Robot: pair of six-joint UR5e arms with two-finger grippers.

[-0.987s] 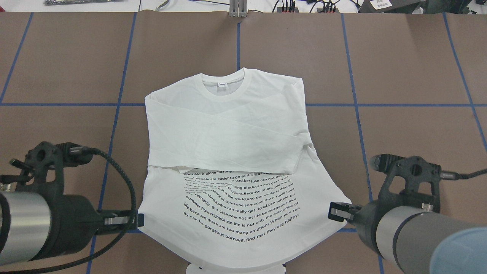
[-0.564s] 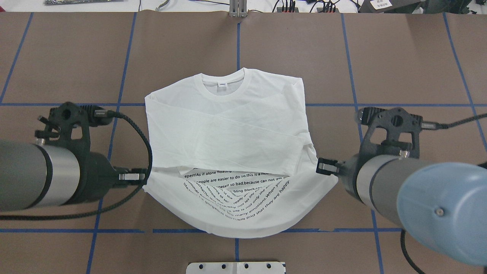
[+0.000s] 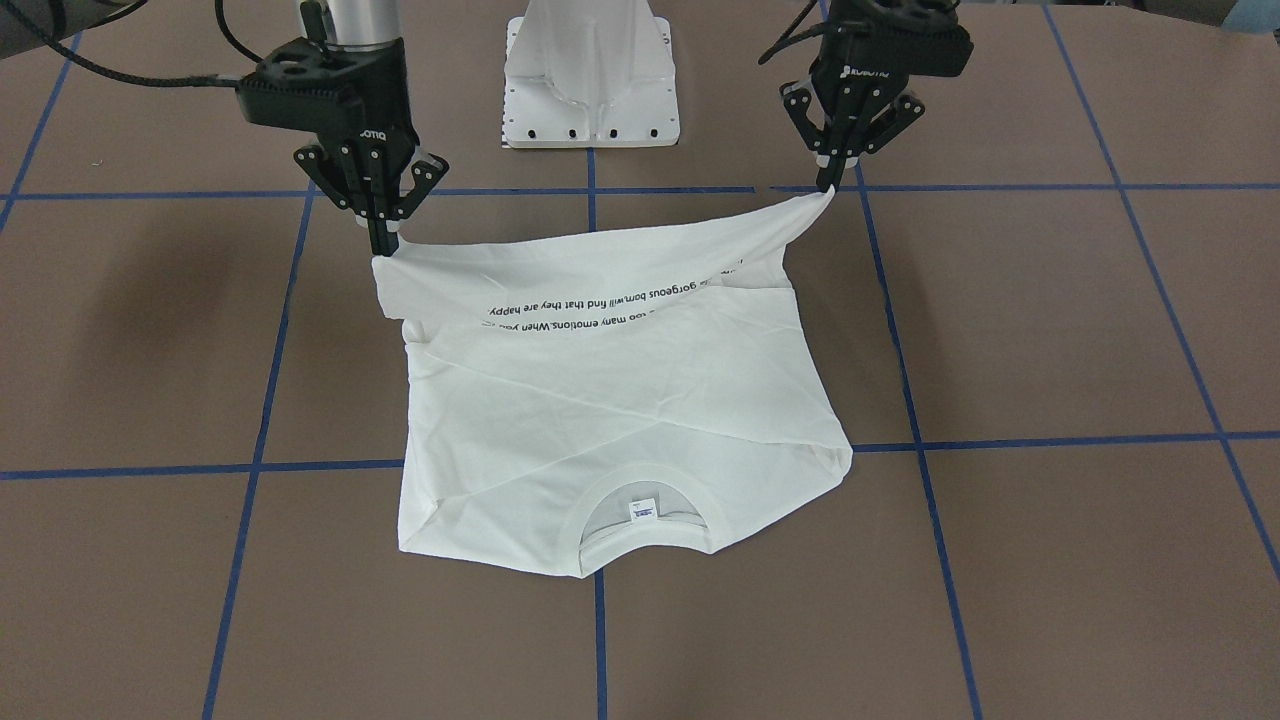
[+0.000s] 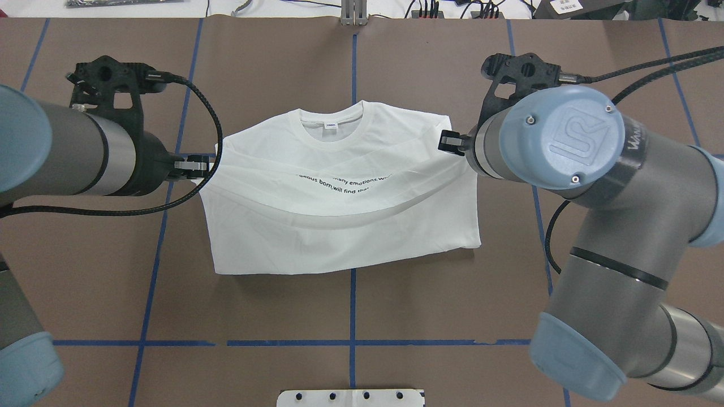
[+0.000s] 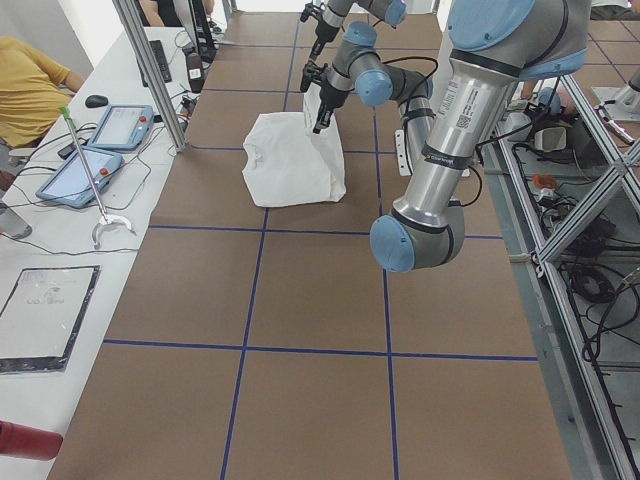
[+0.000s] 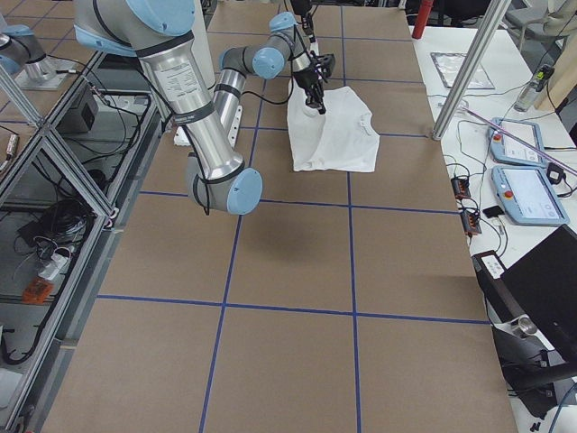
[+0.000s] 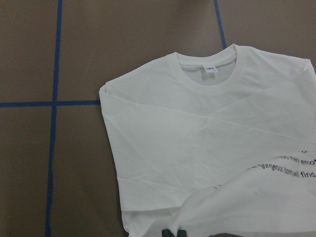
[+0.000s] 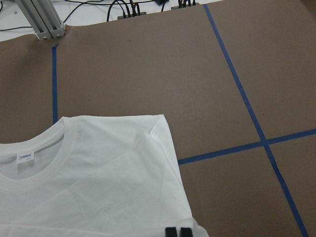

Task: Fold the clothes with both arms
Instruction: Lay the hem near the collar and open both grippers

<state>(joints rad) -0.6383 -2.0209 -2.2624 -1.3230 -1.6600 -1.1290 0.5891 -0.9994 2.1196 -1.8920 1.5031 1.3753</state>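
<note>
The white long-sleeved T-shirt (image 4: pixel 339 237) lies on the brown table, collar (image 4: pixel 331 120) on the far side and sleeves folded across the chest. My left gripper (image 4: pixel 208 167) is shut on the left hem corner. My right gripper (image 4: pixel 447 141) is shut on the right hem corner. Both hold the hem raised over the chest, so the lower half is doubled over and sags between them. A line of black text (image 4: pixel 345 182) shows under the raised edge. In the front-facing view the shirt (image 3: pixel 620 420) hangs between the left gripper (image 3: pixel 826 185) and the right gripper (image 3: pixel 383 245).
The white pedestal mount (image 3: pixel 590 70) stands at the robot's side of the table, and its plate (image 4: pixel 350 397) shows in the overhead view. Blue tape lines (image 4: pixel 352 308) grid the brown surface. An aluminium post (image 4: pixel 354 12) and cables sit at the far edge. Tablets (image 5: pixel 100 150) lie on a side bench.
Both grippers have carried the hem corners away from the robot toward the collar. The lower half has folded over, hiding most of the printed text.
</note>
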